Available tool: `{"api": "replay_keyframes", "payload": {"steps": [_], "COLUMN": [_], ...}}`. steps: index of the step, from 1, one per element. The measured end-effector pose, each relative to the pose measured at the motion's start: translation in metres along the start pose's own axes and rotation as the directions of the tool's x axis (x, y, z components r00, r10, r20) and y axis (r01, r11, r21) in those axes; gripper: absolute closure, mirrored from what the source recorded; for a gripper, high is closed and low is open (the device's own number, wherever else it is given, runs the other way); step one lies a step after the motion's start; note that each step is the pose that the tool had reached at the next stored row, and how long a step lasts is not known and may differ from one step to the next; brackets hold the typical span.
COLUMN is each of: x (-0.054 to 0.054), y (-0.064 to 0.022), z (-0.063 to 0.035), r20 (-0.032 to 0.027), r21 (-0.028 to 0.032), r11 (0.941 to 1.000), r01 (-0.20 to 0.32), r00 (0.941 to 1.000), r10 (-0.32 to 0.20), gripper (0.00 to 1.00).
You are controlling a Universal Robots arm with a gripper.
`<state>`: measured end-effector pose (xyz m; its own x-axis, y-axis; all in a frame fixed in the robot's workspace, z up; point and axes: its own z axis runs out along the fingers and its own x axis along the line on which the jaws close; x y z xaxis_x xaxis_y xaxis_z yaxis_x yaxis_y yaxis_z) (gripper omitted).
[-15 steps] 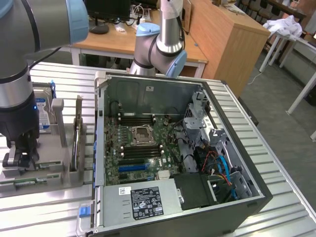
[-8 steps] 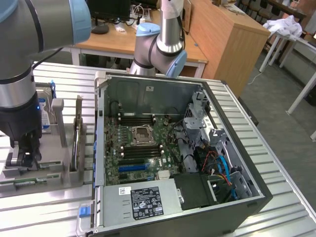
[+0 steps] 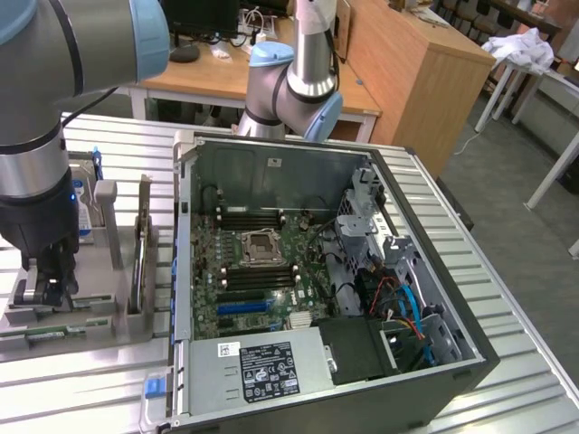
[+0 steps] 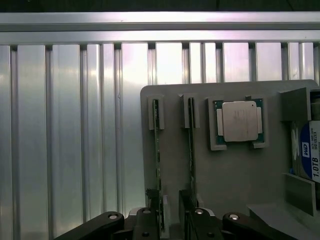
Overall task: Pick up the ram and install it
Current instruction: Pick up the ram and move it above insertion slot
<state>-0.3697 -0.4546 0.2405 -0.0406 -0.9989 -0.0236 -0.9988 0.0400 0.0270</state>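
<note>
Lighting: even indoor light, adequate for inspection.

Hard glare washes the ribbed aluminium table (image 4: 65,125) beside the grey fixture plate (image 4: 230,180), strongest on the slats just beyond its edge. The plate itself reads matte (the processor lid (image 4: 240,120) on it shows a soft sheen). Alongside the plate, the open computer case (image 3: 262,172) is shaded inside.

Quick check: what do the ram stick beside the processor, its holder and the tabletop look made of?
Ram stick: thin greenish board seen edge-on, likely fibreglass circuit laminate. Holder: matt grey with softly rounded corners, probably plastic, possibly printed. Tabletop: ribbed, brightly reflecting silver, apparently extruded aluminium.
</note>
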Motion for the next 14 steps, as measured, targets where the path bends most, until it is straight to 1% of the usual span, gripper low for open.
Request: {"api": "replay_keyframes", "payload": {"steps": [14], "x": [0.0037], "y": [-0.0002], "z": [0.0000], "r20": [0.0001], "r21": [0.0001], "r11": [1.0000], "r01": [0.000], "r00": [1.0000], "r10": [0.000], "gripper": [0.70]}}
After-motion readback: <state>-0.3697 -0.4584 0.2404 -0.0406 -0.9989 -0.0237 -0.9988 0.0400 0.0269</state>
